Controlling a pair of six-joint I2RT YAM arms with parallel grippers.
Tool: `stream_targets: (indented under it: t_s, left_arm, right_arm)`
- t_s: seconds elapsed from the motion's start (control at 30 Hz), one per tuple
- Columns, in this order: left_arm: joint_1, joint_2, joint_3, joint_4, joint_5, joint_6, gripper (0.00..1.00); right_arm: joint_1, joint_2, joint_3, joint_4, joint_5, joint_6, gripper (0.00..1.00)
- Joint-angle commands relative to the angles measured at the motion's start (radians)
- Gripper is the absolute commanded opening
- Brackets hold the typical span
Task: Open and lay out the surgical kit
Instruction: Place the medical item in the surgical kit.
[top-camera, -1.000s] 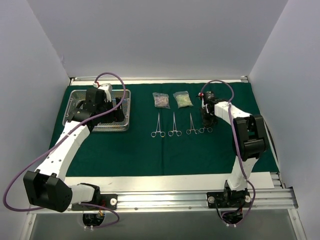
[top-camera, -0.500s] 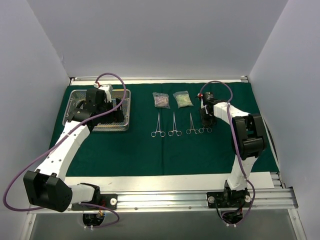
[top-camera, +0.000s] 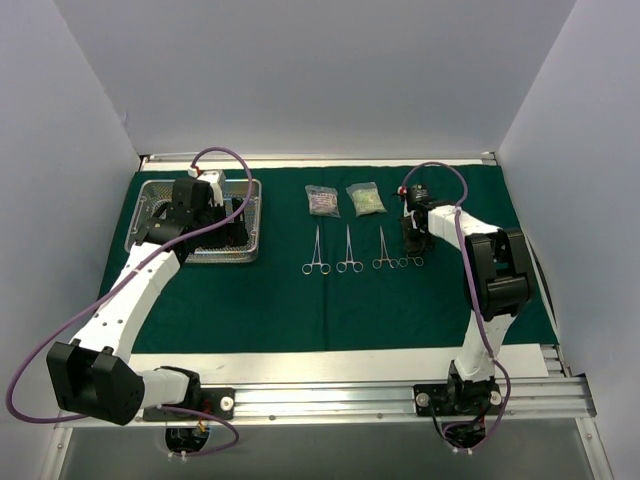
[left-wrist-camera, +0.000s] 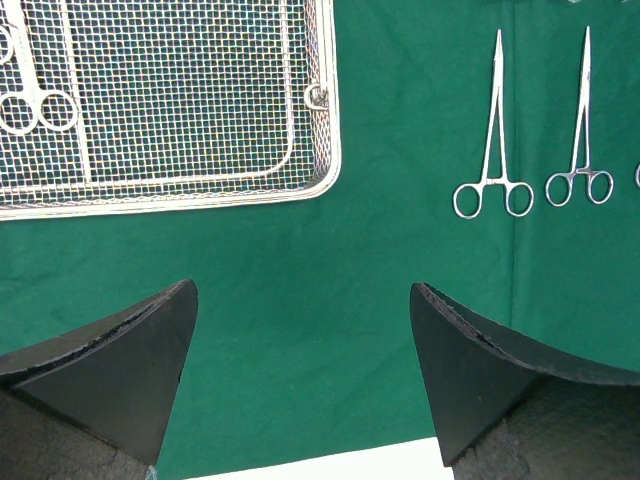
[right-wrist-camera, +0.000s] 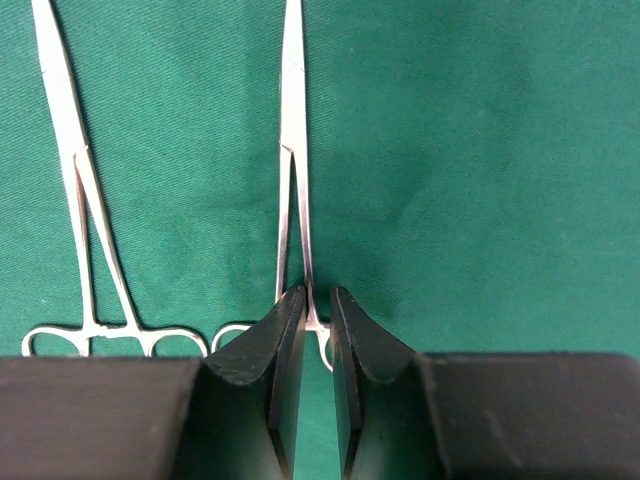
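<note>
Right arm's fingers (right-wrist-camera: 283, 335), a slit apart, straddled the shank of a slim steel scissor-handled clamp (right-wrist-camera: 292, 150) lying tips-away on the dark green cloth wrap (right-wrist-camera: 480, 150); left arm's fingers (left-wrist-camera: 130, 360) gaped empty near the silver wire-mesh tray (left-wrist-camera: 325, 130)

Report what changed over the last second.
The right pincer has parted its jaws slightly around the rightmost clamp, letting it go; the clamp lies flat on the green cloth, in line with the other three clamps. The left pincer, wide open by the mesh tray, those three clamps and both pouches stayed put.
</note>
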Motion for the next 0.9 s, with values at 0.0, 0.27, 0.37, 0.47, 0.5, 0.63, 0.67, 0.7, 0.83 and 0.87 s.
stream_targets:
  t_s: [0.0,0.27,0.37,0.47,0.5,0.63,0.67,0.7,0.83,0.87]
  left_arm:
    - [-0.003,-0.029,-0.003,0.005,-0.004,0.013,0.96]
    - [0.000,-0.022,0.007,-0.001,-0.007,0.004,0.96]
    - [0.003,-0.013,0.011,-0.002,-0.007,0.000,0.96]
    - [0.008,-0.002,0.025,-0.008,-0.018,-0.007,0.96]
    - [0.011,0.004,0.033,-0.010,-0.022,-0.007,0.96]
    - [0.022,0.029,0.059,-0.016,-0.041,-0.008,0.96]
    - [0.026,0.035,0.066,-0.018,-0.044,-0.008,0.96]
    - [0.031,0.050,0.075,-0.019,-0.047,-0.007,0.96]
    - [0.068,0.095,0.128,-0.019,-0.073,-0.004,0.96]
    - [0.086,0.105,0.135,-0.018,-0.079,0.001,0.96]
  right_arm:
    - [-0.009,-0.017,-0.027,-0.067,0.032,0.016,0.13]
    - [-0.009,-0.076,0.011,-0.102,0.035,0.051,0.14]
    - [-0.009,-0.116,0.040,-0.125,0.029,0.061,0.19]
    - [-0.009,-0.164,0.074,-0.139,0.029,0.071,0.20]
    - [-0.009,-0.179,0.082,-0.144,0.031,0.082,0.21]
    - [-0.009,-0.253,0.112,-0.137,0.012,0.108,0.26]
    - [-0.009,-0.286,0.115,-0.134,0.006,0.110,0.26]
    - [-0.008,-0.303,0.123,-0.131,0.003,0.114,0.27]
    - [-0.006,-0.403,0.112,-0.081,-0.069,0.128,0.32]
    - [-0.005,-0.456,0.105,-0.064,-0.086,0.131,0.34]
